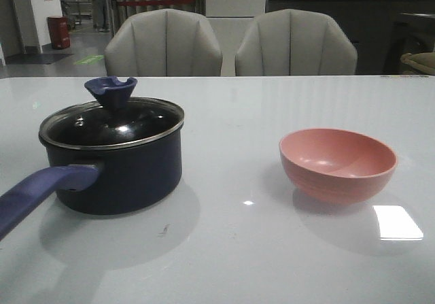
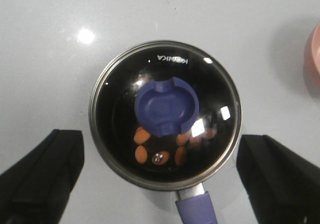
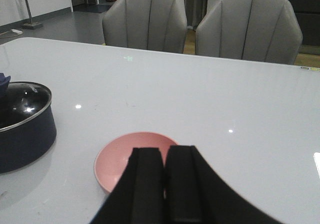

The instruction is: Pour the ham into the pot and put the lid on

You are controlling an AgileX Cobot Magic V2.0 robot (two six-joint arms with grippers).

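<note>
Front view. Pot (image 1: 119, 171): navy saucepan, standing on the tabletop (image 1: 231, 249) at the left, long handle (image 1: 41, 190) pointing toward the camera. Lid (image 1: 112, 124): glass with a metal rim, seated level on the pot, flared blue knob (image 1: 111, 91) upright. Bowl (image 1: 338, 163): pink, well apart to the right, no ham seen in it. The left claw's fingertips are seen at the top left edge.

Left wrist view. The lid is viewed from directly above; ham (image 2: 141, 135) is seen through the glass as a few orange pieces on the pot floor. The left claw (image 2: 160, 176) is held wide open, one finger (image 2: 42, 174) to each side of the pot, nothing gripped. Handling, as judged: the glass is fragile and its dome slick, so the knob (image 2: 167, 106) is the one sound hold (its flare should resist slipping).

Right wrist view. The right claw (image 3: 165, 184) is closed with fingers together and nothing between them, above the bowl (image 3: 127, 159). The pot (image 3: 22, 129) is partly seen at the edge; it is judged heavy and rigid, best taken by the handle.
</note>
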